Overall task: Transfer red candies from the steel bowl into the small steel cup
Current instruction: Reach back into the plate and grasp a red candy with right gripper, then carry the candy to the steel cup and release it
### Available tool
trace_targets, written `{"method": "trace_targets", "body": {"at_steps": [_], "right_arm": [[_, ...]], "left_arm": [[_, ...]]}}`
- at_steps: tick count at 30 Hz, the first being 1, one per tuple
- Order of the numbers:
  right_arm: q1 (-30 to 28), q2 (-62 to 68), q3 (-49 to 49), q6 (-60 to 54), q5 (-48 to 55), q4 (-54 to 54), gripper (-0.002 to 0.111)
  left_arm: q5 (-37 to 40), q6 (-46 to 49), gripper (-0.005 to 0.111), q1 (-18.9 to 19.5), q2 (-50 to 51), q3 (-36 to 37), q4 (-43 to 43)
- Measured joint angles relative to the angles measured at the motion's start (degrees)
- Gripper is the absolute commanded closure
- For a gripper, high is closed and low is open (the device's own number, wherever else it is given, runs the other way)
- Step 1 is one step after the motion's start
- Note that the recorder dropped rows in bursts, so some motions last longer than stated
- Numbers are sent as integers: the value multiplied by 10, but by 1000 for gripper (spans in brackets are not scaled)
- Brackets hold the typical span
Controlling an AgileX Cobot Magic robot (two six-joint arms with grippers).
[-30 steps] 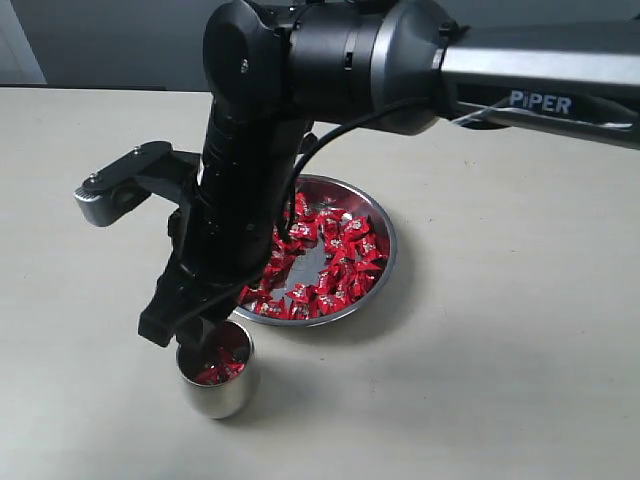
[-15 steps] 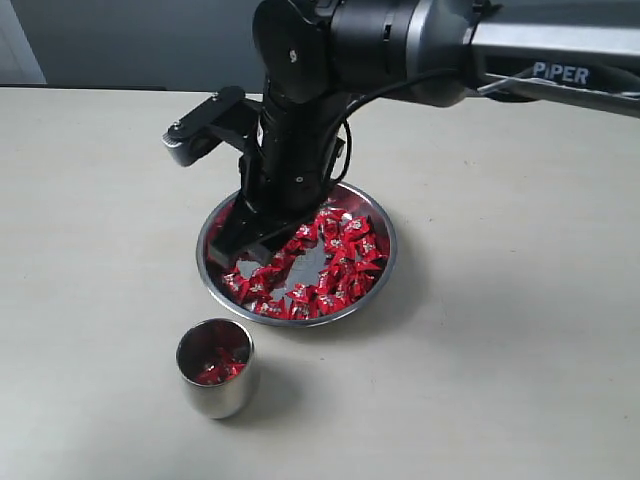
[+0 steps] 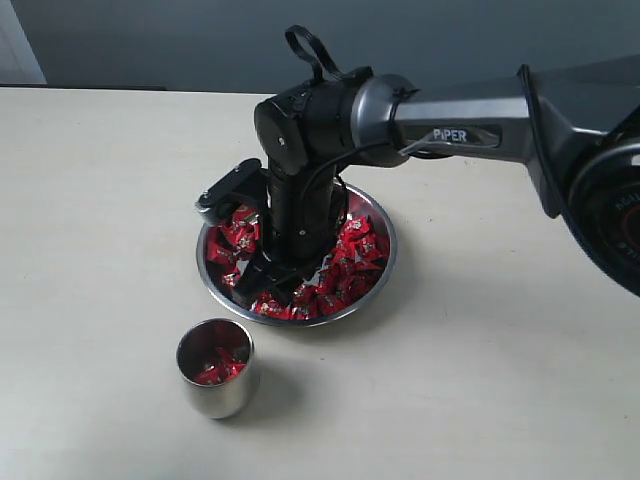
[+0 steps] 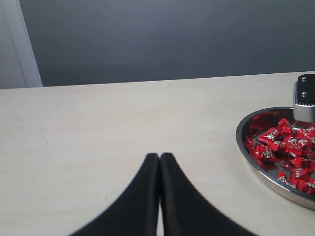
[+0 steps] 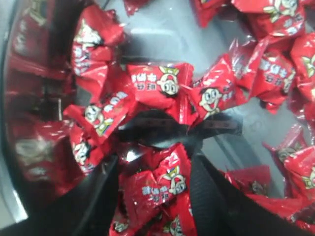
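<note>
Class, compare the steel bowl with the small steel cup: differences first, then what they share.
The steel bowl is wide and shallow; the small steel cup is narrow and taller-walled. The bowl holds many red candies; the cup only a few. The right claw is down in the bowl, not the cup. Both are shiny steel and upright.

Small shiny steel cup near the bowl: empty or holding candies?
Partly filled. The upright small shiny steel cup holds a few red-wrapped candies at its bottom, well below the rim.
</note>
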Motion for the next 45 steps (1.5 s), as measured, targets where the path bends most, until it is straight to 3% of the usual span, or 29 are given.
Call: {"method": "trace_targets", "body": {"at_steps": [10, 13, 16, 17, 28, 33, 39, 45], "right_arm": [[0, 13, 0, 14, -11, -28, 66], [0, 18, 0, 20, -4, -29, 83], [0, 20, 0, 34, -1, -30, 107], [0, 20, 0, 35, -1, -30, 109], [0, -37, 0, 41, -14, -23, 109], [0, -87, 0, 20, 4, 52, 109], [6, -126, 0, -100, 70, 191, 109], [45, -133, 0, -135, 109, 213, 109]], "left_arm": [[0, 0, 106, 0, 0, 0, 0], [0, 0, 106, 0, 0, 0, 0], [0, 0, 106, 0, 0, 0, 0], [0, 0, 106, 0, 0, 0, 0], [0, 0, 106, 0, 0, 0, 0], [0, 0, 106, 0, 0, 0, 0], [0, 0, 106, 0, 0, 0, 0], [0, 0, 106, 0, 0, 0, 0]]}}
